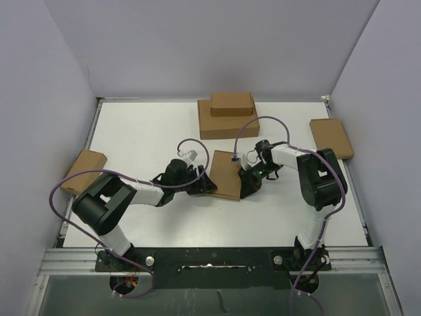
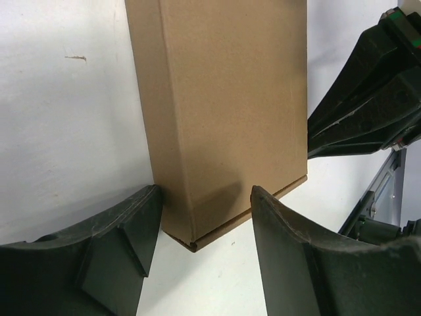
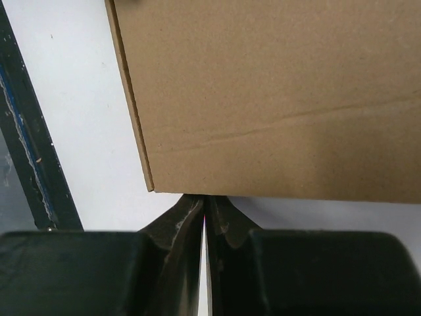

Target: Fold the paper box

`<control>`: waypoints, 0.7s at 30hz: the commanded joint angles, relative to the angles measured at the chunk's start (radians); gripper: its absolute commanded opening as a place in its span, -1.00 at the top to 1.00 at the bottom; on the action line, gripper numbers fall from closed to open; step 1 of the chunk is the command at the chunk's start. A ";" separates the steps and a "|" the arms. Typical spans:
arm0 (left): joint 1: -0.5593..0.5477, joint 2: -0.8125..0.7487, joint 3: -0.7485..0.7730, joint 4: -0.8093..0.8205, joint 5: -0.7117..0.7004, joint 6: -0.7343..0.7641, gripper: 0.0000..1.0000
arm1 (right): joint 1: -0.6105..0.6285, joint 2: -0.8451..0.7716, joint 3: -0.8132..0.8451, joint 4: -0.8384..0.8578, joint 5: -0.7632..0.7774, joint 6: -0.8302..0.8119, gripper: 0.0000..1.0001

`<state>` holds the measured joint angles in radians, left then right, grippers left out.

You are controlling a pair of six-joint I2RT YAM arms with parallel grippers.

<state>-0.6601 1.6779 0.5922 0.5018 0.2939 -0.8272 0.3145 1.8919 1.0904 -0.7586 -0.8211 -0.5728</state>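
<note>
The left hand's dark fingers (image 2: 112,250) fill the bottom of the left wrist view. The left hand (image 2: 205,197) stands partly spread with one corner of the paper box (image 2: 223,99) between its fingers. The left finger sits against the box's side wall. The right finger overlaps the end edge, and no firm pinch can be made out.

The box lies flat in the middle of the tabletop (image 1: 145,131), between the two hands. Its long axis runs away from the arm bases, slightly slanted. It looks folded already, with the lid down and only a thin seam showing along the near end.

The right hand (image 3: 206,207) is pressed closed with nothing in it, and its joined tips butt against the box's edge near a corner. Seen from above, each hand meets a near corner, so neither arm is clearly closer. I judge the next move turns on pressing or tucking that near end.

Flaps and tabs are out of sight, the far end is cut off in both wrist views, and whether the front is fully seated cannot be told.

Farther out, a small box (image 1: 231,103) sits on a wide box (image 1: 227,125) at the back. Single boxes lie at the right edge (image 1: 331,138) and the left edge (image 1: 85,168).
</note>
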 commanded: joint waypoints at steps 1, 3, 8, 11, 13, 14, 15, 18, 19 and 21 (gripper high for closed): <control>-0.036 0.035 0.016 0.019 0.057 -0.009 -0.10 | 0.018 0.020 0.050 0.067 -0.049 0.018 0.88; -0.032 0.011 0.011 0.004 0.050 0.000 -0.13 | 0.004 -0.001 0.052 0.043 -0.039 -0.027 0.87; -0.002 -0.114 -0.016 -0.066 0.002 0.048 -0.25 | -0.048 -0.137 0.002 0.038 0.052 -0.170 0.85; 0.011 -0.212 -0.029 -0.118 -0.047 0.095 -0.29 | -0.099 -0.216 -0.020 0.050 0.036 -0.202 0.84; 0.014 -0.285 -0.044 -0.143 -0.078 0.131 -0.29 | -0.116 -0.263 -0.035 0.066 0.040 -0.220 0.81; 0.013 -0.338 -0.054 -0.155 -0.097 0.147 -0.29 | -0.125 -0.290 -0.043 0.079 0.043 -0.227 0.76; 0.013 -0.377 -0.068 -0.162 -0.114 0.162 -0.29 | -0.133 -0.320 -0.053 0.094 0.046 -0.231 0.71; 0.023 -0.502 -0.129 -0.151 -0.144 0.198 -0.32 | -0.168 -0.415 -0.083 0.144 0.039 -0.235 0.51; 0.033 -0.539 -0.151 -0.137 -0.139 0.205 -0.39 | -0.185 -0.453 -0.102 0.165 0.032 -0.238 0.37; 0.069 -0.610 -0.203 -0.083 -0.097 0.201 -0.72 | -0.225 -0.537 -0.141 0.219 0.025 -0.248 -0.20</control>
<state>-0.6380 1.1893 0.4564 0.3485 0.1936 -0.6746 0.1429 1.5017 1.0012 -0.6582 -0.7704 -0.7784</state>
